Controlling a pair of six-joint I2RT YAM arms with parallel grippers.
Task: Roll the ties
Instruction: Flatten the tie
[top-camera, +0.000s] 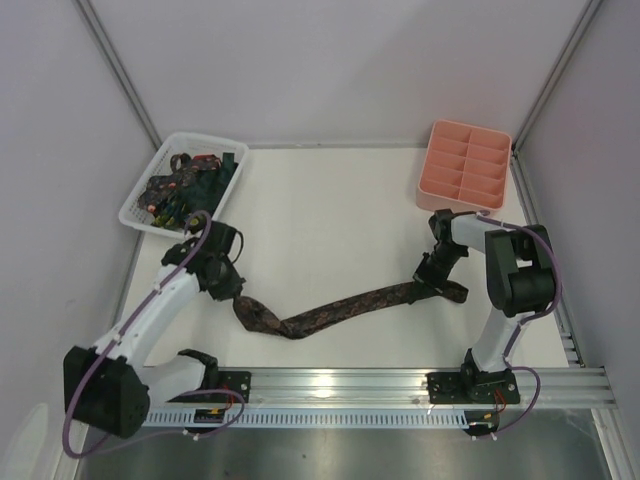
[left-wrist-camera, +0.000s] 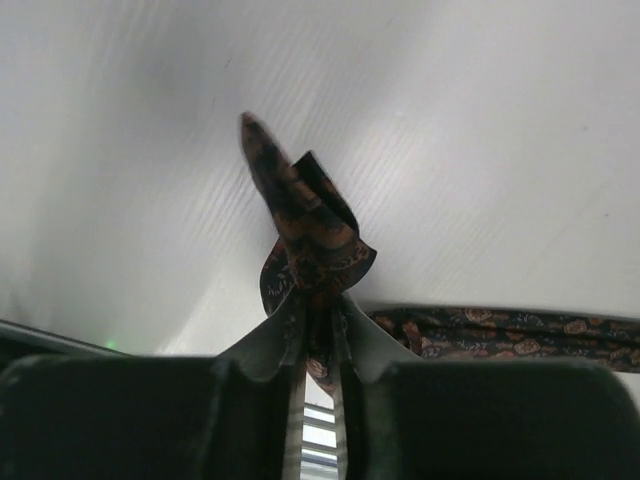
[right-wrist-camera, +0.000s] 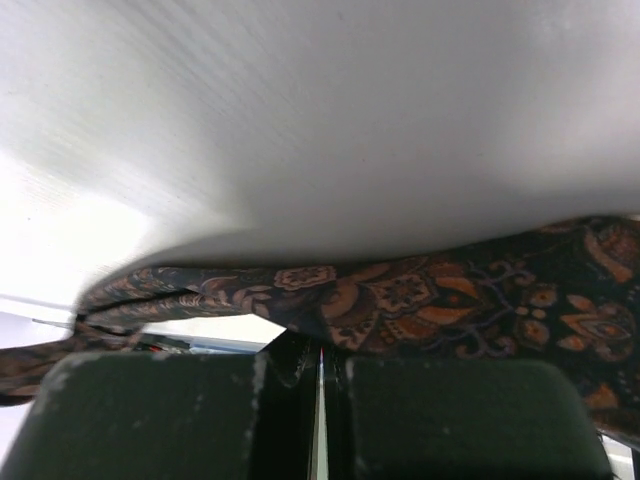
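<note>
My left hand is nearly closed, pinching one end of the brown tie. My right hand is fully closed at the other end (grip unclear).

Brown tie: reddish-orange paisley pattern, stretched in sagging diagonal across table. Narrow end bunched, pointed tip up, pinched in left hand. Wide end gripped by right hand. Dark green ties: tangled heap in white basket.
</note>
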